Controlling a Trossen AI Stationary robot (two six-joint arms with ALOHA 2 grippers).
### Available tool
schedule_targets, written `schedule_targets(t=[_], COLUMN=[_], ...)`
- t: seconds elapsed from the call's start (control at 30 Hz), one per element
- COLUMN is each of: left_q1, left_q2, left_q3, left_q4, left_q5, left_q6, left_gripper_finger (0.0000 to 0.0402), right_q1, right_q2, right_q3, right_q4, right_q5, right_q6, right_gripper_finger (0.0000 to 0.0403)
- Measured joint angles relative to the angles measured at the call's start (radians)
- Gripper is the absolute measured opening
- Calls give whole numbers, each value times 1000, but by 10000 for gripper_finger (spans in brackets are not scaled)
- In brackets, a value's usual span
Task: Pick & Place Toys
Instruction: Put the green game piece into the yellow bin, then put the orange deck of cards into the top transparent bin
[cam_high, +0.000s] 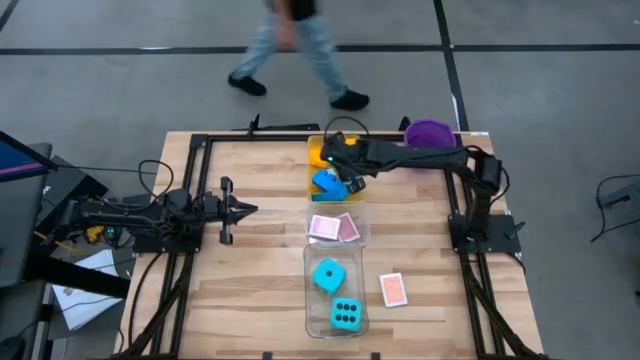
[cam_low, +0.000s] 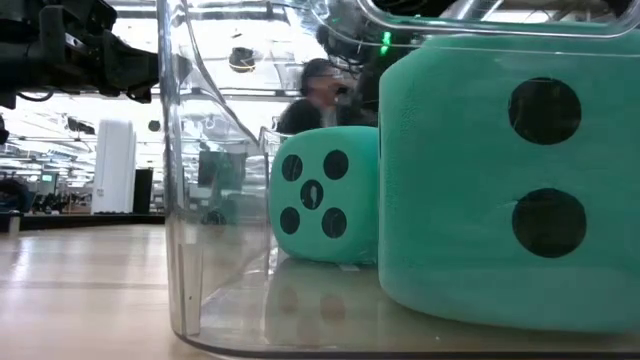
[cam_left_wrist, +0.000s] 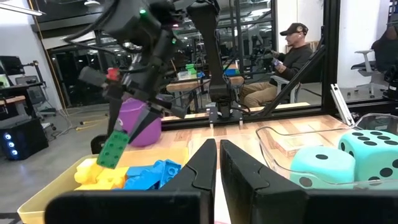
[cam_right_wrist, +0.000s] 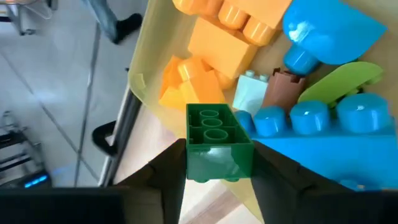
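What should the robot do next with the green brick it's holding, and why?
Probably lower it a little and let go. The right gripper is shut on the green brick and hangs just above the yellow tray, where yellow and blue bricks already lie. The left gripper waits shut, off to the side.

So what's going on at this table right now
The right gripper is clamped on a green brick, holding it over the yellow tray of bricks at the table's far side. The left gripper waits shut at the left. Two cyan dice sit in a clear tray, pink-backed cards lie in the middle tray, and one card lies on the table. A person walks past behind.
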Motion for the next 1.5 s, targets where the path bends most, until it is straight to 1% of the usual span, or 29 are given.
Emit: schedule_targets(t=[0.2,0.3,0.37,0.43,0.6,0.77,0.87,0.93,1.0,1.07,1.1,1.17,1.23,1.3,1.37,1.5], left_q1=[0,0,0,0,0,0,0,0,0,0,0,0,0,0,0,0], left_q2=[0,0,0,0,0,0,0,0,0,0,0,0,0,0,0,0], left_q3=[0,0,0,0,0,0,0,0,0,0,0,0,0,0,0,0], left_q4=[1,2,2,2,2,2,2,2,2,3,2,3,3,4,5,8], left_q5=[-5,-4,-4,-4,-4,-4,-3,-3,-3,-1,1,0,0,0,0,-1], left_q6=[0,0,0,0,0,0,0,0,0,0,0,0,0,0,0,0], left_gripper_finger=[17,17,17,17,17,17,17,17,17,17,17,17,17,17,17,17], right_q1=[3,3,-1,-5,-11,-10,-6,9,24,45,54,70,83,93,107,151], right_q2=[105,149,171,174,174,174,163,151,132,121,113,99,89,86,86,87], right_q3=[186,252,287,307,310,310,309,310,309,310,310,309,311,309,309,309], right_q4=[-154,-250,-282,-311,-331,-324,-334,-342,-386,-382,-381,-364,-320,-287,-230,-118], right_q5=[-26,-53,-76,-88,-93,-84,-42,20,70,153,189,246,266,267,294,433], right_q6=[0,1,16,23,25,8,-38,-50,-69,-172,-260,-487,-714,-900,-1010,-1219], right_gripper_finger=[212,230,237,240,244,244,240,231,215,194,182,158,136,116,101,84])
